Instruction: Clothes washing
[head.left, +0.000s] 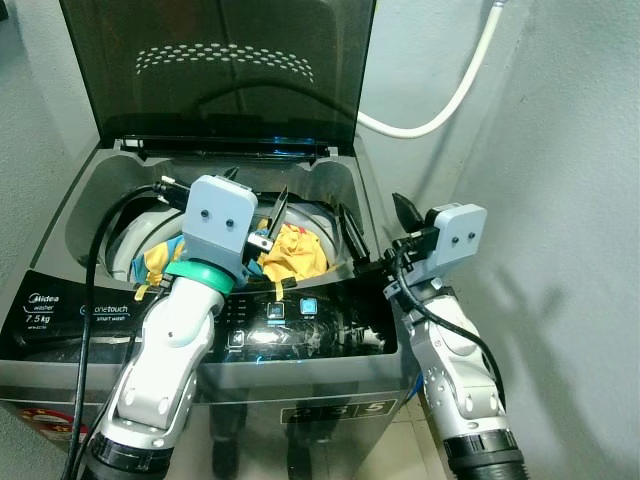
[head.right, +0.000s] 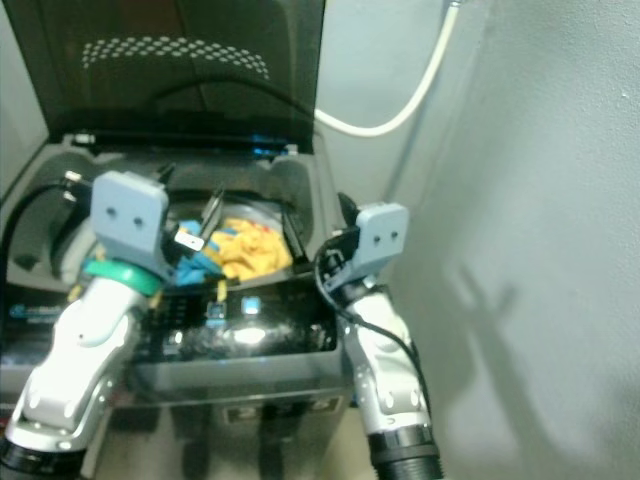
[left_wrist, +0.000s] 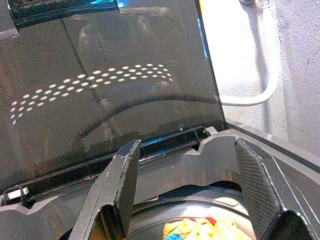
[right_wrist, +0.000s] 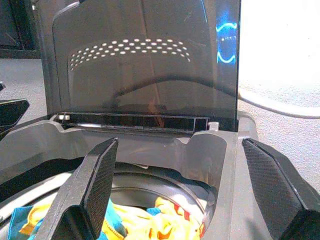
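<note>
A grey top-load washing machine (head.left: 60, 310) stands with its dark lid (head.left: 220, 70) raised upright. Yellow and blue clothes (head.left: 295, 255) lie in the drum, the same clothes (right_wrist: 150, 225) showing low in the right wrist view. My left gripper (left_wrist: 186, 145) hovers over the drum opening, pointed toward the lid hinge, open and holding nothing. At the tub's right edge my right gripper (head.left: 378, 222) is also open and empty, its fingers (right_wrist: 95, 185) spread wide on either side of the machine's right rim.
A white hose (head.left: 450, 100) curves along the wall behind the machine. A grey wall (head.left: 570, 220) stands close on the right. The lit control panel (head.left: 290, 320) runs along the machine's front edge under both wrists. A black cable (head.left: 95, 260) loops over the left rim.
</note>
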